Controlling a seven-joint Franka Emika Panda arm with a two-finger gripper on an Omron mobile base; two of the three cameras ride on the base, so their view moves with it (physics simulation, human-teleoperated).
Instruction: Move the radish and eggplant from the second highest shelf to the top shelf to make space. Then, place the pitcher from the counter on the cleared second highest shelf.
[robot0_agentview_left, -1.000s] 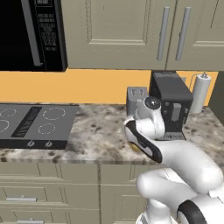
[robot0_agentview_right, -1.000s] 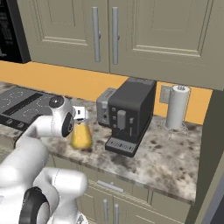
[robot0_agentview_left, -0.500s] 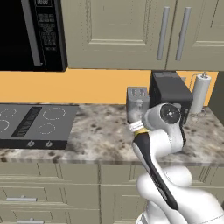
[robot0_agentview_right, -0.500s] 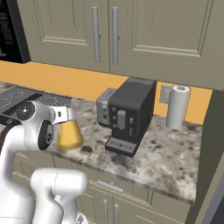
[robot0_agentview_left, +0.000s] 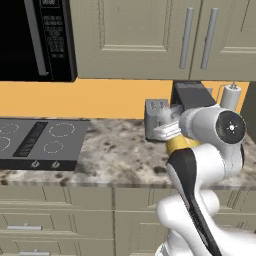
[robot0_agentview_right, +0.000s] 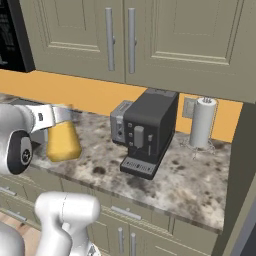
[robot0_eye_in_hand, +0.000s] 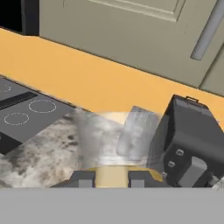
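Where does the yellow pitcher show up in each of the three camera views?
Left base view: the pitcher peeks out right of centre, behind the arm.
Right base view: at the left edge, hanging from the gripper above the counter.
Hand view: its rim sits at bottom centre.
Shared landmark: the black coffee machine.

We see our white arm bent up above the tabletop (robot0_agentview_right: 165, 175), gripper (robot0_agentview_right: 56, 114) level, jaws clamped on the pitcher (robot0_agentview_right: 62, 140).

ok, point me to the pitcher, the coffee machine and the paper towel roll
pitcher (robot0_agentview_right: 62, 142), right base view, yellow side wall.
coffee machine (robot0_agentview_right: 150, 131), right base view, dark front face.
paper towel roll (robot0_agentview_right: 202, 123), right base view, white side of the roll.
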